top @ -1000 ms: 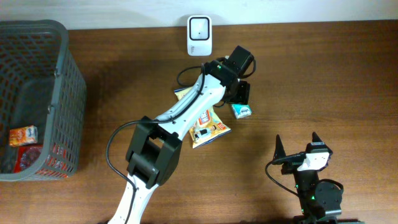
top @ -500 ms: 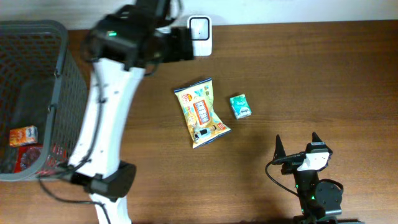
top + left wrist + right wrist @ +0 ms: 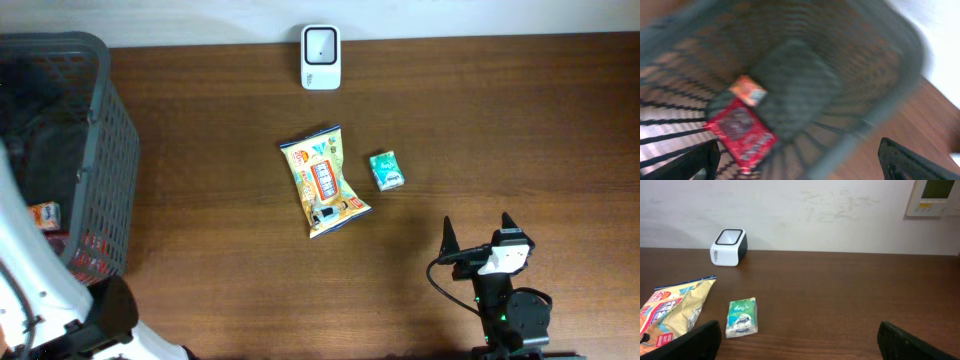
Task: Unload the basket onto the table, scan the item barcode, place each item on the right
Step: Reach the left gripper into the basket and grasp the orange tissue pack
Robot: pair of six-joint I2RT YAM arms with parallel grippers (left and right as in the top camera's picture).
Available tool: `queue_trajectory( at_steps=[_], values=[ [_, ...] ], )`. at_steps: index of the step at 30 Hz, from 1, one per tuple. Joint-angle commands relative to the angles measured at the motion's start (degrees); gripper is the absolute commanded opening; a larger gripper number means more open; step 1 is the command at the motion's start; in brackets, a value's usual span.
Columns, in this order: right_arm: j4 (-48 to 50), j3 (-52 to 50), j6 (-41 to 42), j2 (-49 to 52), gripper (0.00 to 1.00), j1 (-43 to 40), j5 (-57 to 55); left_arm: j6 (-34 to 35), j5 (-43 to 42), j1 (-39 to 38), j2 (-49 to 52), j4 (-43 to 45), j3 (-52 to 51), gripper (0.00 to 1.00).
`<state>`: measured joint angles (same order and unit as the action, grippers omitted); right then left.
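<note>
Compared with the overhead frame of one second ago, the left arm (image 3: 22, 270) is no longer being shown over the middle of the table (image 3: 500, 120); it is being shown at the left edge, beside the basket (image 3: 100, 150). The snack bag (image 3: 323, 180) and the green packet (image 3: 386, 171), partly covered by the arm earlier, are being displayed in full and in the same places.

The left gripper (image 3: 797, 160) is being held above the basket with its jaws spread wide and nothing between them. In the blurred left wrist view, an orange packet (image 3: 747, 90) and a red packet (image 3: 742, 135) are being shown on the basket floor, just beside each other.

The right gripper (image 3: 479, 235) is being held low at the near right of the table, jaws fully apart and empty.

The snack bag is being seen lying flat at the table centre. The green packet is being seen just to its right, not touching it. The barcode scanner (image 3: 321, 57) is being seen upright at the far edge against the wall, well apart from both items. No item is being presented to it.
</note>
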<state>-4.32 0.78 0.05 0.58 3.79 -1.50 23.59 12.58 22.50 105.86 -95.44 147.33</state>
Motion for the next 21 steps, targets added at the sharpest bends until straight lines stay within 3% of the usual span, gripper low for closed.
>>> queue_trajectory(
  at_steps=[1, 6, 8, 12, 15, 21],
  values=[
    [-0.2, -0.5, 0.4, -0.4, 0.98, 0.3, -0.5, 0.3, 5.1, 7.3, 2.4, -0.3, 0.3, 0.99],
    [-0.2, -0.5, 0.4, -0.4, 0.99, 0.3, -0.5, 3.9, 5.3, 11.6, 8.3, 0.5, -4.9, 1.00],
    [-0.2, -0.5, 0.4, -0.4, 0.98, 0.3, -0.5, 7.2, 7.6, 11.9, 10.9, 3.7, -7.6, 0.99],
    [-0.2, -0.5, 0.4, -0.4, 0.98, 0.3, -0.5, 7.4, 8.8, 11.9, 16.9, 12.6, -15.9, 0.99],
    [-0.2, -0.5, 0.4, -0.4, 0.98, 0.3, -0.5, 16.0, 12.7, 11.9, 18.6, 15.3, -21.5, 0.98],
    [-0.2, -0.5, 0.4, -0.4, 0.98, 0.3, -0.5, 16.5, 13.2, 11.8, 19.8, 29.2, -34.4, 0.96]
  ],
)
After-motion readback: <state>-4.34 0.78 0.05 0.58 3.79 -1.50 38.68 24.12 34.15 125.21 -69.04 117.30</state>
